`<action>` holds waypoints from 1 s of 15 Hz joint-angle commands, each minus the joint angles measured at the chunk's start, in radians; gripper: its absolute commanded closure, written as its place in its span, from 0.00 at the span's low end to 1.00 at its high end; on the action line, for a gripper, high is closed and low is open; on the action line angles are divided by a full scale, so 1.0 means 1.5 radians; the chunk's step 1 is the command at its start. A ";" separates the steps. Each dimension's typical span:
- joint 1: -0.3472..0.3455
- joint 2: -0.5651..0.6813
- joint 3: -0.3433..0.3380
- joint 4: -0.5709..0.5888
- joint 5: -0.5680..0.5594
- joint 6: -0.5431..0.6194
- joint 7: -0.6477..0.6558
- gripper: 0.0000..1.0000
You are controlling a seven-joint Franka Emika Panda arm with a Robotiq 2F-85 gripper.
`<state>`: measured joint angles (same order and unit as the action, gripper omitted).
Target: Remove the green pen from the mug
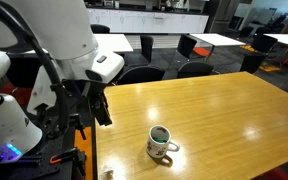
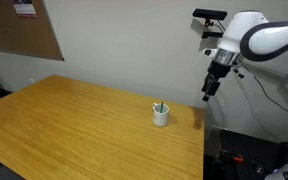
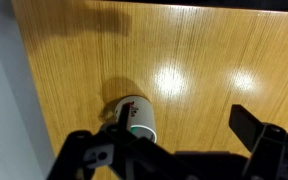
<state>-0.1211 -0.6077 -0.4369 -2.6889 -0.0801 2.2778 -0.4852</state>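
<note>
Plainly, the jaws stand spread wide with nothing between them: in the wrist view the gripper [image 3: 169, 140] shows its two dark fingers [image 3: 252, 125] well apart along the bottom edge, with bare wood between. It hangs in the air near the edge of the wooden table [image 2: 74, 120], off to one side of the mug [image 2: 161, 116] and higher than its rim, well apart from it. The mug stands upright on the table, and the green pen [image 2: 158, 105] sits inside it, leaning on the rim with a short end poking above.

The pen is probably light, stiff and rather slick. A square pinch across the exposed top end looks like the place to take it, followed by a lift along its lean, so that the small ceramic mug is neither tipped nor dragged.

In an exterior view the pen's tip shows clear of the rim. In an exterior view the loop handle [image 1: 173, 149] and the dark inside are plain, but the pen is hard to pick out. The wrist view gives the mug from above, and the pen there is unclear.
</note>
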 commanded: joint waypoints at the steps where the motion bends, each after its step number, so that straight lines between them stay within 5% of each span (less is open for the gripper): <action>1: -0.013 0.003 0.014 0.001 0.011 -0.001 -0.008 0.00; 10: -0.013 0.003 0.014 0.001 0.011 -0.001 -0.008 0.00; 15: -0.015 0.008 0.044 -0.014 0.027 0.059 0.052 0.00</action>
<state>-0.1237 -0.6073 -0.4168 -2.6901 -0.0667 2.2910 -0.4685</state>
